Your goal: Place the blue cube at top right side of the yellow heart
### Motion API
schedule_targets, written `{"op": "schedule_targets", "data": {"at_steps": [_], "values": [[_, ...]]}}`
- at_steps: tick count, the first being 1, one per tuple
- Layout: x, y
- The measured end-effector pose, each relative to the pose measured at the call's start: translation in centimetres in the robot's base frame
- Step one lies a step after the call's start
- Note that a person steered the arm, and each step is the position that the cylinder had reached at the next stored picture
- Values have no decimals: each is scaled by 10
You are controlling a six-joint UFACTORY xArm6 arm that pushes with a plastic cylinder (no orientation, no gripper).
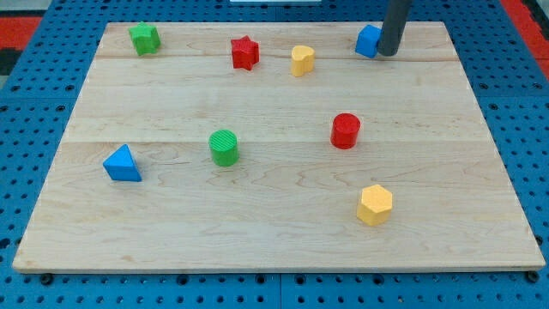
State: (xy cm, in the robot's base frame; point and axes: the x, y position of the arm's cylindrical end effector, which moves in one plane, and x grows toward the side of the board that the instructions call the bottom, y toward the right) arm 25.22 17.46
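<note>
Now upright, my tip (388, 54) against blue cube (368, 40)

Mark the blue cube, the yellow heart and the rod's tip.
blue cube (368, 40): camera view, visible left face.
yellow heart (302, 60): camera view, top face.
my tip (388, 53): camera view, rod's lower end, beside the cube.

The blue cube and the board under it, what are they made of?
The blue cube looks like plastic: one even, bright colour with a smooth, slightly matte skin, though I can't be sure. The board looks like pale wood, since it shows grain lines and seams between planks. My tip touches the cube's right side and looks like dark, dull metal or plastic.
</note>
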Motion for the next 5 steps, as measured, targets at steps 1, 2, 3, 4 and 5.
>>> {"op": "schedule_targets", "data": {"at_steps": [1,2,3,4,5], "values": [[-21,0],[-37,-2],[-36,-43],[-32,-61],[-26,-40]]}}
